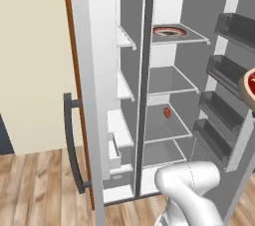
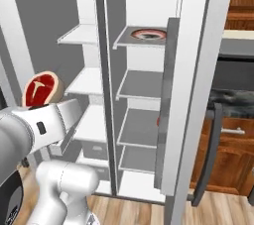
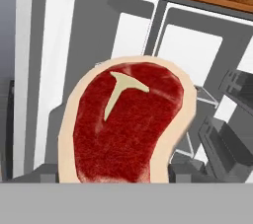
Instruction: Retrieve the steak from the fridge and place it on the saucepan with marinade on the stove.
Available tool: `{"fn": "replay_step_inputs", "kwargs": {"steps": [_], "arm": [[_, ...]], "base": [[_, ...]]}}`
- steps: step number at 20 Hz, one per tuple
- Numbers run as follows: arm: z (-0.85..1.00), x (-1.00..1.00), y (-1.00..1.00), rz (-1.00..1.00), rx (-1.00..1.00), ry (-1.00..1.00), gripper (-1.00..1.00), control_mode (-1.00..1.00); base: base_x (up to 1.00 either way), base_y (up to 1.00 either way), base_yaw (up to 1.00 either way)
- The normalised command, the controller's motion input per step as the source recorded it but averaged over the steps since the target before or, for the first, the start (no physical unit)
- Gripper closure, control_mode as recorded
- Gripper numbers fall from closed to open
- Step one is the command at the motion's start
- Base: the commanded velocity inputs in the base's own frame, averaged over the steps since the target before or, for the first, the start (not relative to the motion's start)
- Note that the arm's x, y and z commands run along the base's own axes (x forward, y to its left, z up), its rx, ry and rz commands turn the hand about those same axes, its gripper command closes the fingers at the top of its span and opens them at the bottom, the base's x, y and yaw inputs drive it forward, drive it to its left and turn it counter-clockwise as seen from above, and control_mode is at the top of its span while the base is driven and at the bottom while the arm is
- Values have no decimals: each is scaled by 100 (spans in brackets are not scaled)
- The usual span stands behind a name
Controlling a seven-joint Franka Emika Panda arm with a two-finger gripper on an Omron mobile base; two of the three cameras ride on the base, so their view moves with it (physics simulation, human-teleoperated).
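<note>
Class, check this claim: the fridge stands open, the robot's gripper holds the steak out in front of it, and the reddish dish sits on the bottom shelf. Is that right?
Not quite. The reddish dish sits on the top shelf of the fridge, not the bottom, as the right base view shows. The rest stands: the fridge is open and the gripper holds the steak in front of it.

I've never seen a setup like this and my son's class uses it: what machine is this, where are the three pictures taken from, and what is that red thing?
It is a white robot arm in a simulated kitchen, facing an open fridge. Two pictures come from cameras on its base, behind it to the left and right. The third looks along its gripper. The red thing is a raw steak with a pale rim, held in the gripper, out in front of the fridge's shelves; the right base view shows it too. A top shelf holds a reddish round dish, and a lower shelf a small red item.
</note>
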Motion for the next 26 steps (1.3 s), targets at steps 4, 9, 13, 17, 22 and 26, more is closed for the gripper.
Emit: {"fn": "replay_step_inputs", "kwargs": {"steps": [4,9,13,17,22,26], "arm": [[0,0,0,0,0,0,100,100],[0,0,0,0,0,0,100,100],[0,0,0,0,0,0,100,100],[0,0,0,0,0,0,100,100],[0,0,0,0,0,0,100,100],[0,0,0,0,0,0,100,100]], "base": [[-81,-34,0],[-70,-41,0],[-49,-43,0],[-34,-55,0],[-18,-61,0],[-10,-69,0]]}}
